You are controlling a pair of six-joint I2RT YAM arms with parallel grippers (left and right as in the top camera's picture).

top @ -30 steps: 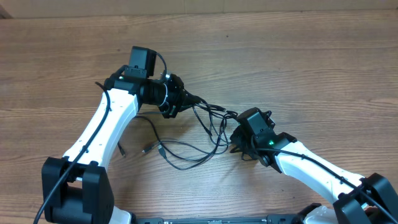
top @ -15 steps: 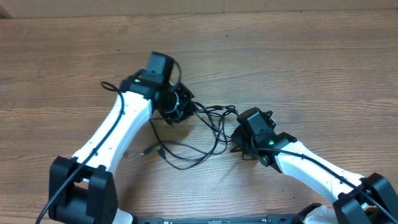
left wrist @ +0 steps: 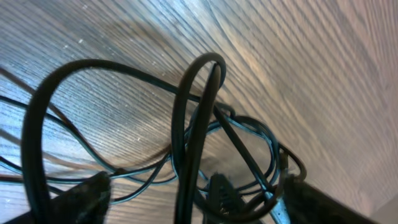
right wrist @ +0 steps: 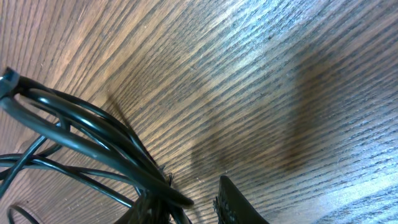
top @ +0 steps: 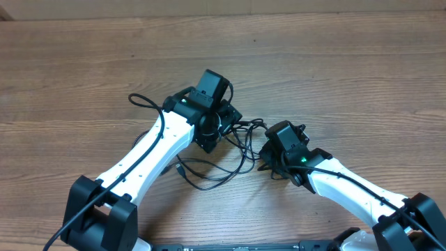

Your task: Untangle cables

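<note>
My left fingers (left wrist: 84, 198) stand spread with loops of the cables (left wrist: 186, 186) between them. The cables lie tangled on the table (top: 362, 70) between both arms, bunching at my right fingers (right wrist: 235, 205); I cannot tell whether those pinch anything.

Overhead evenly lit, sharp — wrist views show table (left wrist: 205, 25) glare and blurred near cables (left wrist: 189, 162).

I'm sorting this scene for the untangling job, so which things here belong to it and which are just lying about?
Belong to the job: the black cables, the left gripper, the right gripper.
Just there: the wooden table, the left arm's own thicker black wire.
</note>
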